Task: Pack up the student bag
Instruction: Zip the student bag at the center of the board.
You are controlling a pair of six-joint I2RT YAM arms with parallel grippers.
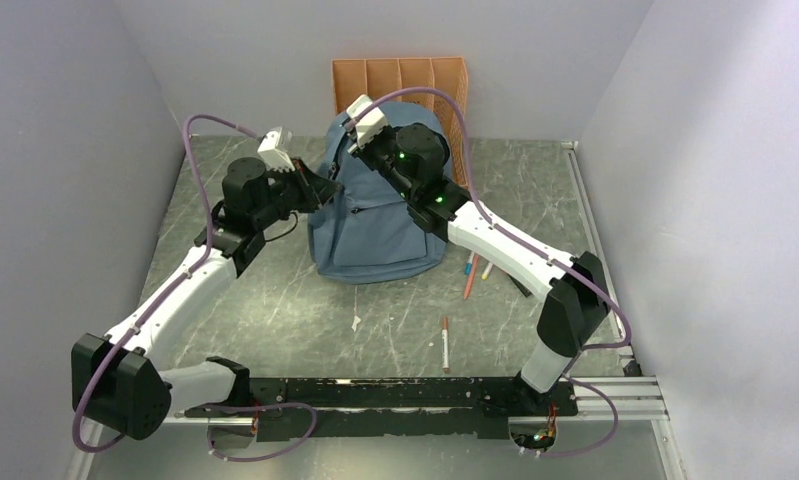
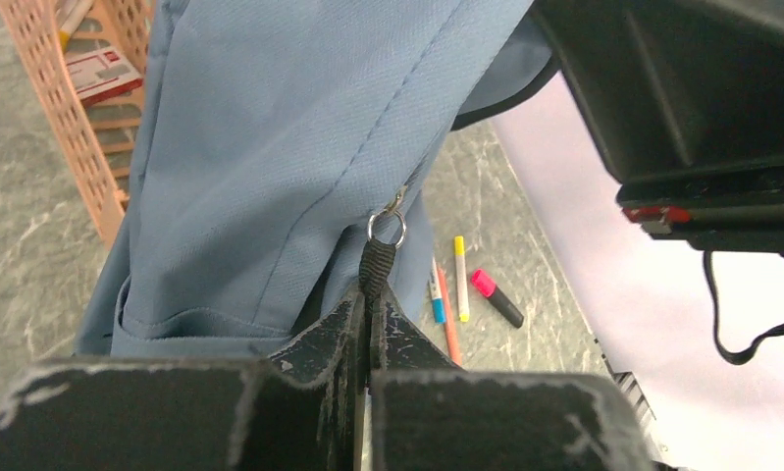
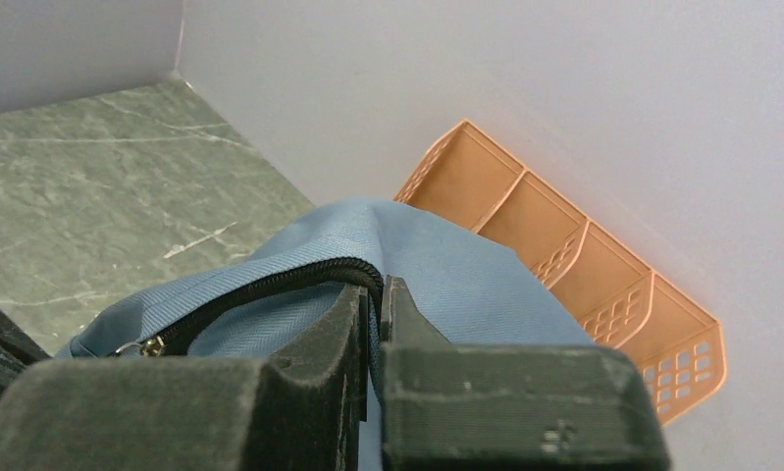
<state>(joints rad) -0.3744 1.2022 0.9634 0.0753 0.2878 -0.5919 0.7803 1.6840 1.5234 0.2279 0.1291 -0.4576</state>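
The dusty-blue student bag stands at the back middle of the table. It also shows in the left wrist view and the right wrist view. My left gripper is at the bag's left side, shut on the black zip pull strap that hangs from a metal ring. My right gripper is at the bag's top, shut on the blue fabric edge beside the black zip. Several pens lie on the table right of the bag, and also show in the left wrist view.
An orange slotted file organizer stands against the back wall behind the bag, with a small red-and-white box in it. One pen lies near the front middle. A pink-capped highlighter lies by the pens. Walls close in on both sides.
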